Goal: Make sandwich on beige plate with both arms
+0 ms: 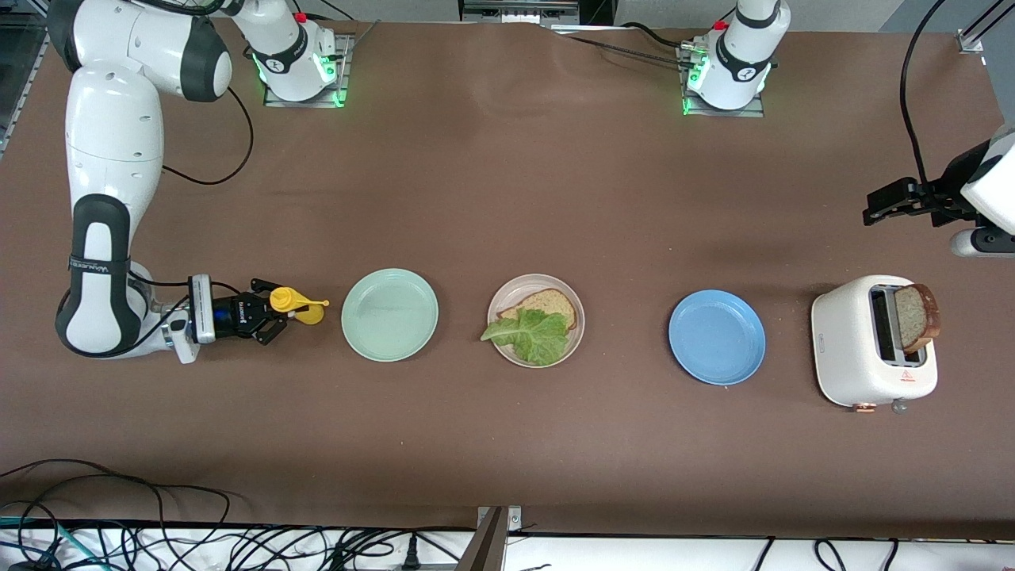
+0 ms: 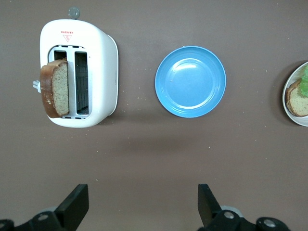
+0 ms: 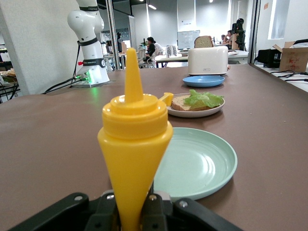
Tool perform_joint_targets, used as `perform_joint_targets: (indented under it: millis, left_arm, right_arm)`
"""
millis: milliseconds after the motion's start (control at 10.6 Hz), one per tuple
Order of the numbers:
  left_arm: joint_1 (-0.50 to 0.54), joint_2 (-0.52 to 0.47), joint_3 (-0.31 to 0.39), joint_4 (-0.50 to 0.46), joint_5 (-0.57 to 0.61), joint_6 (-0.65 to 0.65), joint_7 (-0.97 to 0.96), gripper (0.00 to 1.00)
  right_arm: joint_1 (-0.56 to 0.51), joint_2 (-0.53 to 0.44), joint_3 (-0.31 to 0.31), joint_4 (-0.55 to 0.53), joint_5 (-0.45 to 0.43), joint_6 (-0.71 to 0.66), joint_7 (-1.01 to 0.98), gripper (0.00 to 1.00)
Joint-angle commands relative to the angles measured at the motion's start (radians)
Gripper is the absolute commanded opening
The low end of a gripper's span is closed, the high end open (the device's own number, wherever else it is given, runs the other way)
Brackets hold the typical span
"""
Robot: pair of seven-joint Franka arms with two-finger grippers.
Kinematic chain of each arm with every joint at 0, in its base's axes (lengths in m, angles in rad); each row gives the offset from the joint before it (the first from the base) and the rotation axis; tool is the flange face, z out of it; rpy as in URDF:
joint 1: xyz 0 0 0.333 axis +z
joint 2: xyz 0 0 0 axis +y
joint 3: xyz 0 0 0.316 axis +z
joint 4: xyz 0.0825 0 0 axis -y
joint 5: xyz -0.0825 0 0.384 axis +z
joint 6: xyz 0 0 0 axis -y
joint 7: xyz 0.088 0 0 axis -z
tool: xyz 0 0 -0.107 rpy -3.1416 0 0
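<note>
Half the sandwich lies on the beige plate [image 1: 577,312], bread [image 1: 549,303] under lettuce [image 1: 533,333]; the right gripper [image 1: 273,311] clamps a mustard bottle [image 1: 295,304] nearby, while the spread left gripper [image 1: 886,205] waits above the toaster [image 1: 860,349] holding the second slice [image 1: 920,317].

Two white jointed arms are being shown, the right arm [image 1: 111,159] banded in black at elbow and forearm, with small lettering on the forearm band. Each round base is being lit green and is capped by a red button. A black cable is being trailed from the right wrist. Both two-finger grippers, left gripper [image 2: 142,204] and right gripper [image 1: 266,311], are being seen in black.
</note>
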Motion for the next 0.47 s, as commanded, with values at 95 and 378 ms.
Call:
perform_joint_targets:
  millis: [95,378]
  left_arm:
    - [-0.001,0.016,-0.003,0.033,0.015,-0.010,-0.007,1.00]
    - [0.000,0.016,-0.004,0.033,0.017,-0.010,-0.007,1.00]
  right_arm:
    - [-0.011,0.033,0.034,0.016,0.026,-0.003,-0.018,0.00]
    - [-0.011,0.038,0.034,0.016,0.026,-0.003,-0.016,0.25]
